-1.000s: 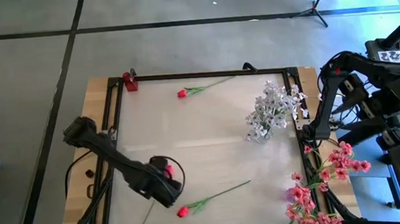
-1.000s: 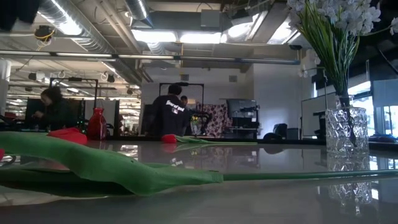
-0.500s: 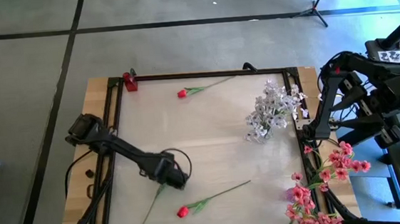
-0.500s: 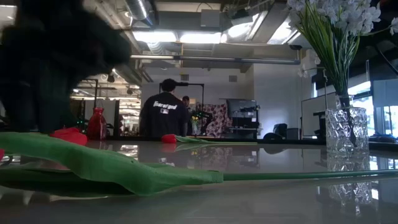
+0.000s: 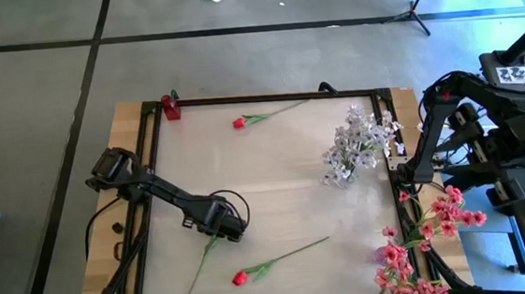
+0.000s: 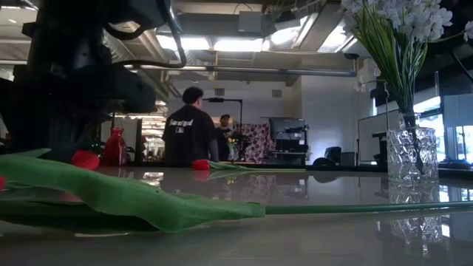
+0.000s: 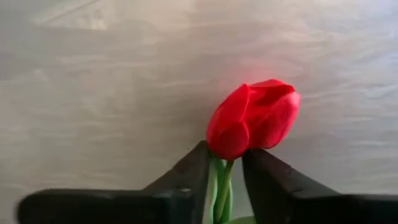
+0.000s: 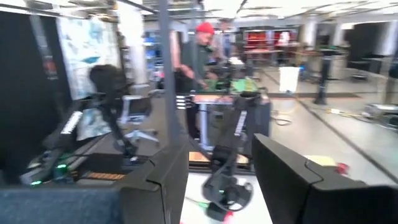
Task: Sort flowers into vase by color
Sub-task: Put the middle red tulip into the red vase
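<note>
My left gripper [image 5: 221,221] stands over the table's near left part, closing on a red-bud flower [image 7: 252,118]. That flower's green stem [image 5: 197,274] trails toward the near edge. A second red flower [image 5: 240,277] lies flat near the near edge, and its leaf [image 6: 133,199] fills the low view's foreground. A third red flower [image 5: 239,122] lies by the far edge. White blossom sprays [image 5: 356,140] stand in a glass vase [image 6: 410,155]. Pink sprays [image 5: 421,247] lie past the table's right edge. My right gripper [image 8: 221,162] is open, off the table's right side. My left gripper is closing around the red flower's stem [image 7: 221,186] just below the bud, one finger on each side. The stem runs back along the fingers and the bud sticks out past the fingertips [image 7: 196,165]. The bud [image 6: 85,159] lies on the table.
A small red vase [image 5: 170,107] stands at the far left corner, also seen in the low view [image 6: 114,146]. A black frame [image 5: 268,98] rims the table. People [image 6: 185,133] stand in the room behind. Bare tabletop [image 5: 276,193] lies between my left gripper and the glass vase.
My left gripper, now closing on the red flower, came down toward the table and shifted a little toward the far edge. It now shows in the low view. The flower's bud end stayed where it lay, and the stem's free end stayed by the near edge.
</note>
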You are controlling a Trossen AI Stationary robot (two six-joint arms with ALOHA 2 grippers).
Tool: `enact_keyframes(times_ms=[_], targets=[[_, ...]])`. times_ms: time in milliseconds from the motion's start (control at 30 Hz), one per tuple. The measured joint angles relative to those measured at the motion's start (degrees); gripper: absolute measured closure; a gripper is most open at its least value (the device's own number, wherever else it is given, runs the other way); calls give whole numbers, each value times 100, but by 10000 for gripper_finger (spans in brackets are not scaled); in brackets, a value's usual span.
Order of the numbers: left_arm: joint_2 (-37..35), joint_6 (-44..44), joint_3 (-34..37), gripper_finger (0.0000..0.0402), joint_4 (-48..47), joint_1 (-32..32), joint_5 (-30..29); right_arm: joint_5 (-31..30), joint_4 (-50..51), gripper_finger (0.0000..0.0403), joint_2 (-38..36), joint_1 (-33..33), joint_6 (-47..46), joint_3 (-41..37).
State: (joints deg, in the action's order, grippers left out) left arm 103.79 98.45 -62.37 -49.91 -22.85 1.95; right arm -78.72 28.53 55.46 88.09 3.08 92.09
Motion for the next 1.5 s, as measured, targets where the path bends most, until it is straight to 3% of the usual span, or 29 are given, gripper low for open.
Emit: enact_keyframes(times_ms=[167,333,467,733,867,967,1133,1367,1500], targets=[[0,-278,3,388,58,-22,-48,-539,-15,228,29,1,-8,0],[-212,-882,7,393,-121,23,-417,-982,-14,228,31,1,-413,0],[-934,-1369,-35,398,-520,190,-1053,-1130,-13,228,28,2,-733,0],[-3030,-3228,-41,400,-632,1430,-3642,-1127,30,228,41,0,-888,0],[-3841,-4830,-41,401,114,2272,-5196,-1126,55,228,23,0,-765,0],[-4278,-6241,-47,401,1137,2903,-5911,-1123,57,228,-1,0,-417,0],[-4623,-8083,-48,401,2530,4148,-5986,-1103,255,228,-83,-149,50,-2],[-4416,-9152,-50,401,3442,5801,-5830,-944,483,228,-233,-1061,25,-4],[-4198,-9299,-48,401,3805,6493,-5596,-676,503,228,-279,-1450,20,-4]])
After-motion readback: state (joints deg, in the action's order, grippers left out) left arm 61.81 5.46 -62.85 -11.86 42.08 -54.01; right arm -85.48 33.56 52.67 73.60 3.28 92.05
